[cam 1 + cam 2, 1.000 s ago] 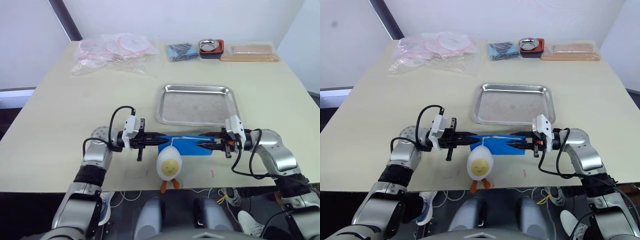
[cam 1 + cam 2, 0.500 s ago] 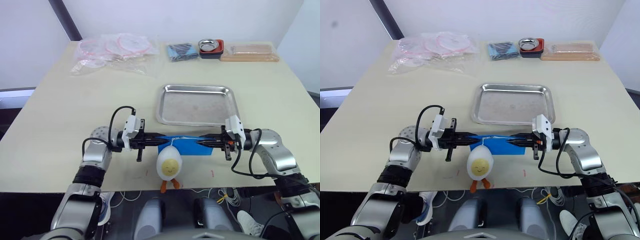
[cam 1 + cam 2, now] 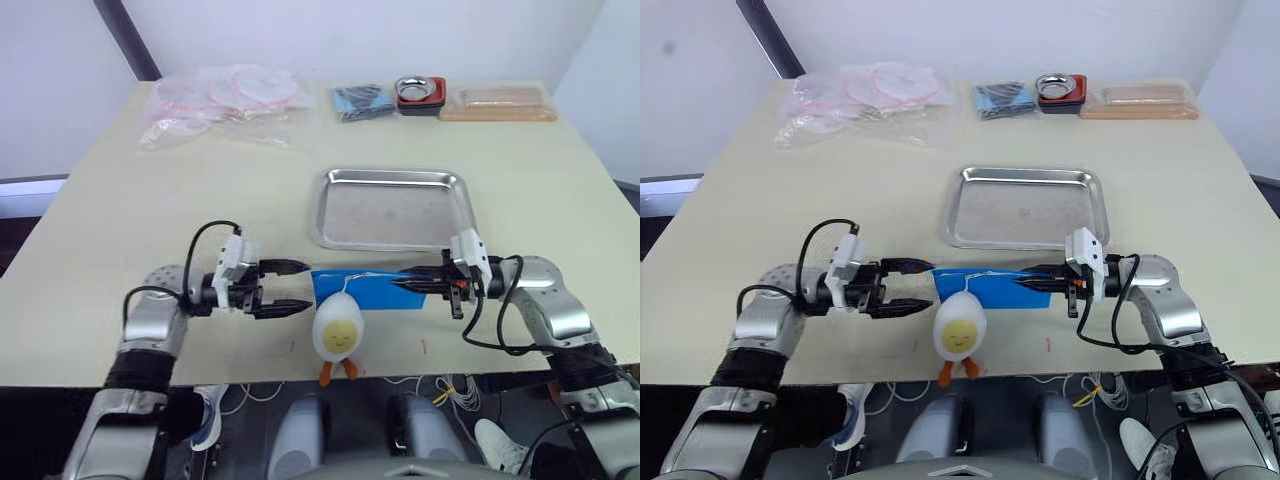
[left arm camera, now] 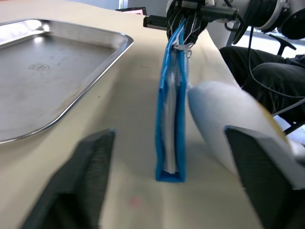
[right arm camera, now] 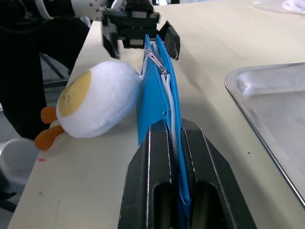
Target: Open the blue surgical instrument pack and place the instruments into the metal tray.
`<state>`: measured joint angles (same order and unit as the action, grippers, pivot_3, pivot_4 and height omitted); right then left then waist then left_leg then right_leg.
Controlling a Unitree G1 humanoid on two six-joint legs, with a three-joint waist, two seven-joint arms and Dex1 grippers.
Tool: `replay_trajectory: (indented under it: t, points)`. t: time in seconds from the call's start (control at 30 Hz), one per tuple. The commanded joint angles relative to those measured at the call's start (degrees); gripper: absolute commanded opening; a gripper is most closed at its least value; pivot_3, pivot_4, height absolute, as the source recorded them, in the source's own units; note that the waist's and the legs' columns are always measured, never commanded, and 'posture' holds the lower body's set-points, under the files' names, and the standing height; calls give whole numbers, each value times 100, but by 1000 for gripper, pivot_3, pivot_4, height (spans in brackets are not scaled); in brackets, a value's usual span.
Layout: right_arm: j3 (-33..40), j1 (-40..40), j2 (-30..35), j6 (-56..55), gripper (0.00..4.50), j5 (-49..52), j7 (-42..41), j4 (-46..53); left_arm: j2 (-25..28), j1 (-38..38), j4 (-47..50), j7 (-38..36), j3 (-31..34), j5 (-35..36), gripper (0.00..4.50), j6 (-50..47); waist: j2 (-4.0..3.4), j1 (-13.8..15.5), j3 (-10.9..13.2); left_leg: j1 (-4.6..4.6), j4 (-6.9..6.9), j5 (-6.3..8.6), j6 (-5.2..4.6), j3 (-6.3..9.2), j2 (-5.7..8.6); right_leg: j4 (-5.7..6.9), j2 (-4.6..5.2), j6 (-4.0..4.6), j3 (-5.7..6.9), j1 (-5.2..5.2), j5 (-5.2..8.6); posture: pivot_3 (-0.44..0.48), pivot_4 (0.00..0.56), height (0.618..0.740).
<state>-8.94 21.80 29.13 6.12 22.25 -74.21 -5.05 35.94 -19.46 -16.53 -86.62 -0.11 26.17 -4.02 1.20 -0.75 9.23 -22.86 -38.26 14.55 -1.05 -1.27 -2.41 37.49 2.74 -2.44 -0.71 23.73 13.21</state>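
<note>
Right gripper [image 3: 400,284] pinching the blue surgical instrument pack [image 3: 362,288]; left gripper [image 3: 300,287] spread wide, just off the pack's left end.

Pack stands on edge on the table [image 3: 120,220], zipper up, just at 6 o'clock of the empty metal tray [image 3: 392,208]. Egg plush toy [image 3: 338,333] touches the pack's near side. Clear plastic bags [image 3: 225,100] at 11 o'clock of the tray; dark-blue bundle [image 3: 362,101] and small steel bowl [image 3: 419,92] at 12 o'clock, side by side.
</note>
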Motion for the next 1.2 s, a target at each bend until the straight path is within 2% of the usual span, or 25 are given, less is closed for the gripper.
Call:
replay_trajectory:
  t: [0.03,0.17,0.4,0.73,0.83,1.1,1.2]
  points:
    - [92,-12,61,-98,0,-27,-2,17,415,594,1062,-87,265,501,4383,-650,-2,-3,5,0,0,0,0,-1,-1,0,1,0,0,0,0,0,150,740]
    - [93,0,32,-153,0,-49,17,-37,609,1064,1776,-44,216,685,4383,-1078,-8,4,12,0,0,0,0,-1,-2,0,2,5,0,0,3,0,150,740]
    - [88,-7,16,-167,0,-48,35,-37,562,1508,2257,239,-67,515,4383,-1346,-13,5,16,1,1,0,0,-2,-3,0,2,6,-2,1,4,0,150,740]
    - [86,-28,4,-174,0,-63,77,-29,-74,1699,2184,1013,-388,219,4383,-1210,-14,10,19,1,1,0,0,-3,-2,-2,1,5,-2,0,3,0,150,740]
    - [71,-77,1,-167,0,-64,95,18,-108,1736,2193,1019,-390,314,3660,-1234,-14,9,19,1,1,0,0,-3,-2,-1,1,6,-2,1,3,0,150,740]
    - [99,-56,19,-212,0,-78,104,-74,-47,1756,2106,928,-193,420,125,-1045,-14,9,19,1,1,0,0,-3,-2,-1,1,6,-2,1,4,0,150,740]
    - [90,-79,20,-212,0,-77,101,-55,177,1740,2053,775,28,493,20,-1024,-14,9,19,1,1,0,0,-2,-2,-1,1,6,-1,1,4,0,150,740]
